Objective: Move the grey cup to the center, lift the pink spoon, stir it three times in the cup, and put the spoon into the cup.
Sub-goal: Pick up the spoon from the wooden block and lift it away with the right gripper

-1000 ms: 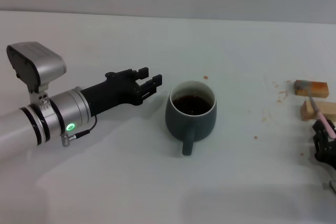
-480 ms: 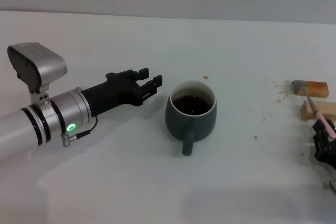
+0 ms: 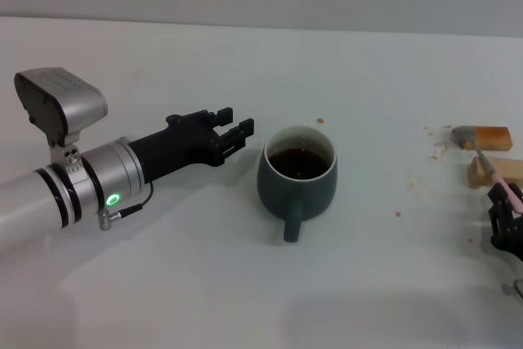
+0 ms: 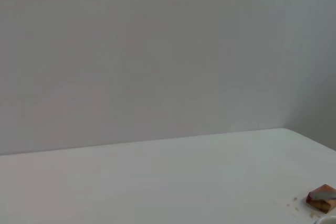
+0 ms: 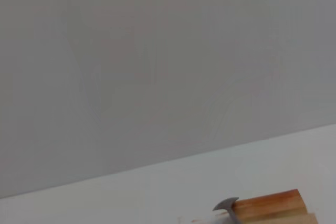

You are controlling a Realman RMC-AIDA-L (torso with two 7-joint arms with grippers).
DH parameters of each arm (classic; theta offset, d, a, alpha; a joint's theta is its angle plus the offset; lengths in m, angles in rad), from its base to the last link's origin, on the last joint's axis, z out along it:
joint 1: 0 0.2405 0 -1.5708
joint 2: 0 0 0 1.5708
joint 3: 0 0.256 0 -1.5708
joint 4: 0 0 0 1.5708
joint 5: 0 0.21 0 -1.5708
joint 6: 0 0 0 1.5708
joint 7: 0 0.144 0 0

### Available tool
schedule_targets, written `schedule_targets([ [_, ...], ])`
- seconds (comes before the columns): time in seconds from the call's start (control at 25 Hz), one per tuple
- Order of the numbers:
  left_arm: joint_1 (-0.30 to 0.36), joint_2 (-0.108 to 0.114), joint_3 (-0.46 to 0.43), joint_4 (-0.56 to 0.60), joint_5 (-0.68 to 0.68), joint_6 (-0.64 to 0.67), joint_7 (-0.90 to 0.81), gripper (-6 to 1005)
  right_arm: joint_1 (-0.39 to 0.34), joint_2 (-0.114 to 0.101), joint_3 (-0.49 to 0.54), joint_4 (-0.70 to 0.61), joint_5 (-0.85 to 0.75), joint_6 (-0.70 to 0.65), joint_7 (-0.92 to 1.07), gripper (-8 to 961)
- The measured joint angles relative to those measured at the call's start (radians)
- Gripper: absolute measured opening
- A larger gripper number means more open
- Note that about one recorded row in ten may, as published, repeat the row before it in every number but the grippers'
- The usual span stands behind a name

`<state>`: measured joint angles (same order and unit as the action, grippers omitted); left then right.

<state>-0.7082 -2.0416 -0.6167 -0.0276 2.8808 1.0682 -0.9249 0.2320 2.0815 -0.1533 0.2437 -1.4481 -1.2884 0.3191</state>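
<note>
The grey cup (image 3: 298, 176) stands mid-table with dark liquid inside and its handle (image 3: 292, 226) turned toward me. Just left of it my left gripper (image 3: 235, 130) hovers open, apart from the cup. The pink spoon (image 3: 490, 167) lies slanted across two wooden blocks at the far right. Its metal bowl (image 3: 464, 133) is by the far block, and the same bowl (image 5: 227, 204) shows in the right wrist view. At the table's right edge my right gripper (image 3: 508, 206) is shut on the pink handle's near end.
Two tan wooden blocks (image 3: 493, 137) (image 3: 503, 171) sit under the spoon at the far right, and one block (image 4: 321, 198) also shows in the left wrist view. Small brown specks dot the white table (image 3: 384, 87) between the cup and the blocks.
The spoon's bowl has shifted slightly left off the far block while the right gripper rose slightly. The left arm barely drifted.
</note>
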Motion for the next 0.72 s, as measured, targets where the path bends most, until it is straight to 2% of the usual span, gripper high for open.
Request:
schedule_targets([
  [0.72,-0.002,-0.002,-0.002,0.000,0.000,-0.002,0.001,430,0.003,0.000,0.002,0.000,0.000,-0.024,0.000,140],
])
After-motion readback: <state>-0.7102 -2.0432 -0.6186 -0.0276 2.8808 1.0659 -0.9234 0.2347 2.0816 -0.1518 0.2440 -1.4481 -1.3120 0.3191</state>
